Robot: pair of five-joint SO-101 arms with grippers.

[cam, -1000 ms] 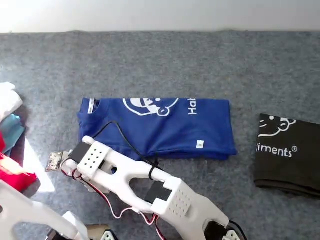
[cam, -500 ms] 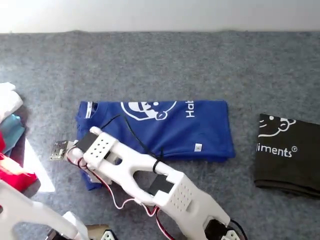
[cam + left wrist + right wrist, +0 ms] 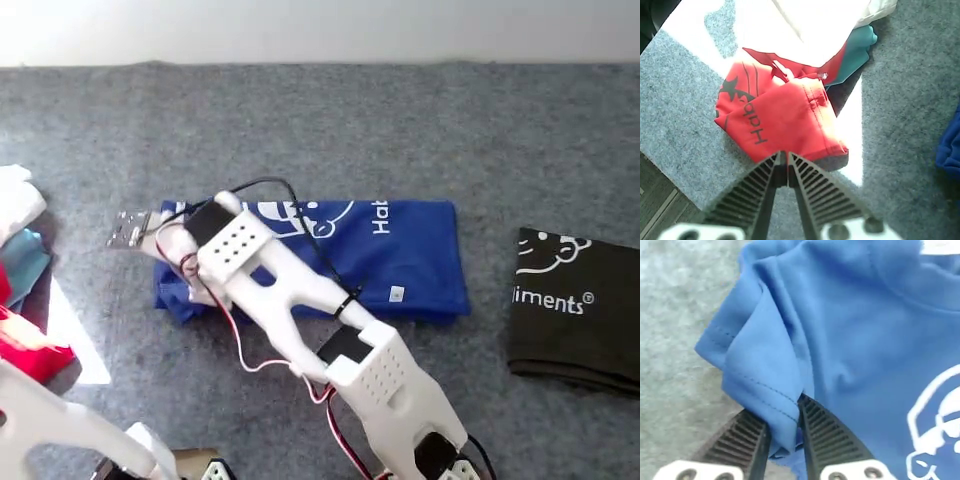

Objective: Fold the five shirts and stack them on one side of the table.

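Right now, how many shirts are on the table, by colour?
blue shirt: 1
black shirt: 1
red shirt: 1
teal shirt: 1
white shirt: 1
Total: 5

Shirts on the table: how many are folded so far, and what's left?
The black shirt looks folded, lying apart. The right gripper pinches an edge of the blue shirt, partway folded. The red shirt, teal shirt and white shirt lie heaped, apparently unfolded.
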